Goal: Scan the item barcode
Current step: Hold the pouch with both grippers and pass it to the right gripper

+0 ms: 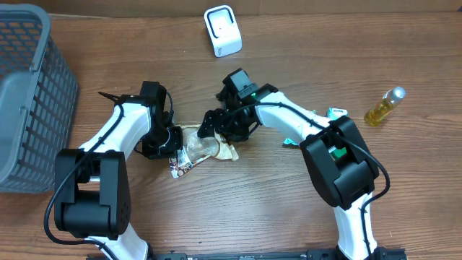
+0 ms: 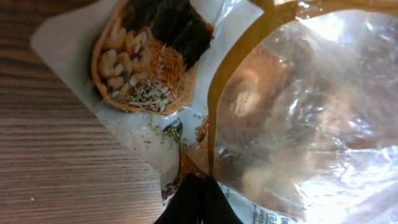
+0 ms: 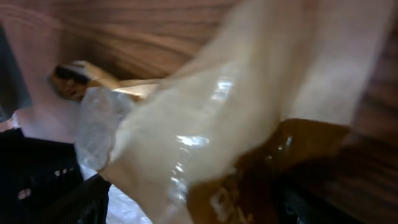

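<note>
So this looks like the "get the bag up and oriented" part of the scan, not the scan itself. The snack bag (image 1: 206,149) is lying on the table (image 1: 253,209) about in the middle, right between the two arms and well short of the white scanner (image 1: 222,30) standing at the far edge. The left gripper (image 1: 172,143) is clamped tight on the bag's left edge; in the left wrist view its dark fingertips (image 2: 198,199) meet right on the printed border, beside the clear window showing the nuts. The right gripper (image 1: 216,128) sits over the other end of the bag with its jaws spread wide. In the right wrist view the film fills the frame between the two dark fingers (image 3: 81,202), but it's blurry and nothing looks pinched, so I'd call that one not holding anything. As for the barcode, I honestly can't tell which face it's on. My guess for the next move: one arm has to carry the bag over to the scanner with the barcode side turned toward its window. The film is floppy and crinkly, so a one-edge pinch will let it droop. It'll probably need a second hold or some stretching flat.
</note>
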Robot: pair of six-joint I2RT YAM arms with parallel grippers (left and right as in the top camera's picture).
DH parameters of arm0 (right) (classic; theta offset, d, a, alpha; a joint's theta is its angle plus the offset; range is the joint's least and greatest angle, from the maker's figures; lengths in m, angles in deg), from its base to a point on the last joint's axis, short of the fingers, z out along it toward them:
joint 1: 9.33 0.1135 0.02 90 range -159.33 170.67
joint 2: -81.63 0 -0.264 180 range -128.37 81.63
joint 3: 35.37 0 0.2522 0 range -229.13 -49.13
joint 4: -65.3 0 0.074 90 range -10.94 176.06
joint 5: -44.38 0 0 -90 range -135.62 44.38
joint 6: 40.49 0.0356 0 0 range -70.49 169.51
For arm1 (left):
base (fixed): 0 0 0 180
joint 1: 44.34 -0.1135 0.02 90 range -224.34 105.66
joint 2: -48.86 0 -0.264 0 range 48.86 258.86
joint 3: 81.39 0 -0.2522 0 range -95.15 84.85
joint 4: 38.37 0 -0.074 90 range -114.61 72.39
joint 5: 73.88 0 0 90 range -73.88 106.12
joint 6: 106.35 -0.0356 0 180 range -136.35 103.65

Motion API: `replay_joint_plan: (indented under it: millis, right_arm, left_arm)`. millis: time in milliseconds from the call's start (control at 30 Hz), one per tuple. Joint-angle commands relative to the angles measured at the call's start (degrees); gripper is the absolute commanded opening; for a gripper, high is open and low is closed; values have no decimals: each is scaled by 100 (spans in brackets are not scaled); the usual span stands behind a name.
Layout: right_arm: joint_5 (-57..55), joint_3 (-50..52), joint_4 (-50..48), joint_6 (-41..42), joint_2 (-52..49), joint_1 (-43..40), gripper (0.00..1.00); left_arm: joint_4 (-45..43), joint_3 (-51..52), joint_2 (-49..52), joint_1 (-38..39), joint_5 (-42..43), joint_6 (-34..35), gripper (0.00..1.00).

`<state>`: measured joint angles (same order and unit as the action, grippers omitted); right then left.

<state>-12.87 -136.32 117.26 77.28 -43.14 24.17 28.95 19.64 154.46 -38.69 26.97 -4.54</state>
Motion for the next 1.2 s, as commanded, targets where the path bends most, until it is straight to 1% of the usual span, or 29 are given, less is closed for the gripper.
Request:
replay_joint_plan:
  millis: [0, 33, 233, 300, 400, 433, 500, 533, 567, 633, 733, 800, 900, 933, 1000, 1067, 1167]
  right_arm:
    - [424, 256, -256, 98, -271, 170, 76]
    - [531, 256, -356, 98, -271, 170, 74]
    - [1375, 256, -1080, 98, -271, 131, 55]
    - [1403, 256, -1117, 98, -271, 133, 54]
    - [1449, 256, -1086, 96, -271, 138, 38]
    - [1537, 256, -1086, 96, -269, 133, 37]
    - [2015, 251, -1121, 52, -262, 44, 46]
    - [2133, 249, -1113, 52, -262, 7, 56]
    - [2234, 247, -1038, 55, -262, -66, 68]
    - [2201, 247, -903, 50, -251, -160, 82]
    - [2144, 221, -855, -83, -111, -313, 91]
    - [1843, 195, -857, -81, 26, -374, 93]
    - [986, 195, -802, -76, 160, -450, 96]
    - [885, 195, -778, -74, 160, -455, 96]
    - [426, 199, -667, -76, 142, -452, 100]
    - [31, 201, -678, -76, 142, -404, 100]
    - [-74, 201, -984, -74, 142, -387, 100]
  left_arm:
    - [-98, 35, -61, 44, 52, 17, 4]
    - [-98, 35, -61, 44, 50, 17, 4]
    - [-98, 35, -61, 44, -138, 17, 4]
    - [-103, 35, -61, 44, -140, 17, 5]
    - [-149, 35, -61, 44, -140, 17, 4]
    - [-155, 35, -59, 44, -146, 17, 4]
    - [-157, 35, -61, 44, -216, 17, 4]
    - [-157, 35, -59, 44, -251, 15, 4]
    - [-160, 35, -61, 44, -249, 17, 5]
    - [-173, 35, -61, 44, -249, 17, 4]
    - [-203, 35, -59, 44, -251, 17, 4]
    - [-219, 35, -61, 44, -249, 17, 4]
    - [-227, 35, -61, 44, -249, 17, 4]
    - [-227, 35, -61, 44, -251, 15, 4]
    - [-227, 35, -59, 44, -249, -4, 4]
    - [-227, 35, -59, 44, -254, -7, 4]
    - [-234, 35, -59, 44, -251, -9, 4]
